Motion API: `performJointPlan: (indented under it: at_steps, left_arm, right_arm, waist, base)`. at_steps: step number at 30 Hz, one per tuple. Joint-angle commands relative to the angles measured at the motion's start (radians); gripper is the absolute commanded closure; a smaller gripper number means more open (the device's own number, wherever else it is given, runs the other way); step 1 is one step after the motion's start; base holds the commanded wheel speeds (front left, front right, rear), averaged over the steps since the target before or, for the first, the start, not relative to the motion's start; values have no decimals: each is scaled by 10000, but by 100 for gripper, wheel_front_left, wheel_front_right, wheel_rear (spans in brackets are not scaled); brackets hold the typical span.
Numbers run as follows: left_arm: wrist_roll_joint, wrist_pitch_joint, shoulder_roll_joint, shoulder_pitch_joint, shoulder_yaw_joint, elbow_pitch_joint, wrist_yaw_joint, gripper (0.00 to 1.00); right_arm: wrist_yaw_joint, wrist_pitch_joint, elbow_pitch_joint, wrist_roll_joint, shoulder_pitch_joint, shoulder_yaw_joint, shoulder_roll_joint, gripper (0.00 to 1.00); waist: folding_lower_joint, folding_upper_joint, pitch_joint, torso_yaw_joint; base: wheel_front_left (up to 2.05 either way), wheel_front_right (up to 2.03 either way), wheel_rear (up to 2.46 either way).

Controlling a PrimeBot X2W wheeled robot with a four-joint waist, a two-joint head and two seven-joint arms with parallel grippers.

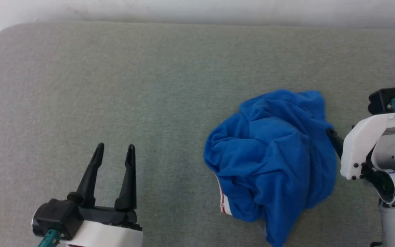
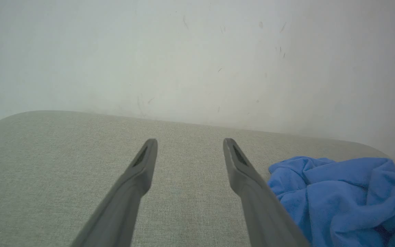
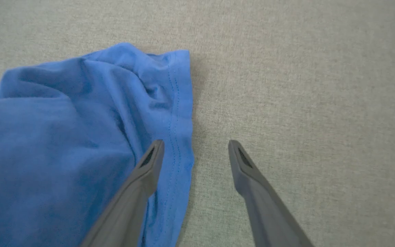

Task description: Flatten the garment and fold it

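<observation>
The garment (image 1: 269, 154) has its stitched hem (image 3: 178, 113) under the right end effector (image 3: 195, 145), whose fingers stand wide, one over blue cloth, one over the bare surface (image 1: 115, 68), gripping nothing. Beyond it the cloth lies in a crumpled heap at the right. The left end effector (image 1: 115, 147), wide and empty, sits near left, well apart. Flattening looks unstarted, and all the folding is ahead.

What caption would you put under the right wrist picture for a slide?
The right pincer, open, poised over the stitched hem of the crumpled blue garment on a grey cloth surface.
</observation>
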Motion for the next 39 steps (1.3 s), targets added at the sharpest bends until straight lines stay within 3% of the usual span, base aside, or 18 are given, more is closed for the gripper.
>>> performJointPlan:
  at_steps: [1,7,10,15,22,28,34,39]
  left_arm:
    - [101,-47,-80,-174,7,69,-87,0]
    - [169,-47,-293,-329,43,284,-355,0]
    - [175,-47,-394,-432,19,410,-462,0]
    - [181,-47,-481,-522,30,657,-574,0]
    - [157,-23,-331,-116,127,744,-516,0]
    - [143,223,-86,349,253,422,-283,0]
    - [136,388,128,786,368,46,-87,0]
    - [130,484,164,894,315,-113,-39,0]
  right_arm:
    - [-7,58,135,-78,-8,-28,34,0]
    - [-7,-23,802,37,99,9,139,0]
    - [-7,-235,1164,-95,126,-209,198,100]
    - [-7,-824,1423,-170,-110,-229,226,100]
    - [-7,-1503,665,626,-1195,-105,168,100]
    - [-7,-1410,-551,1192,-1587,-1078,-308,100]
    - [-7,-1062,-1756,1509,473,-3477,-764,100]
    - [-7,-1607,-1912,1497,3533,-5061,-8,100]
  waist:
    - [-2,0,343,370]
    - [-2,0,555,659]
    - [-2,0,592,713]
    - [-2,0,284,592]
    - [-2,0,-833,33]
    - [-2,0,-1534,-336]
    - [-2,0,-1673,-392]
    - [-2,0,-1556,-229]
  base:
    - [0,0,0]
    - [0,0,0]
    - [0,0,0]
    - [0,0,0]
    - [0,0,0]
    - [0,0,0]
    - [0,0,0]
    - [0,0,0]
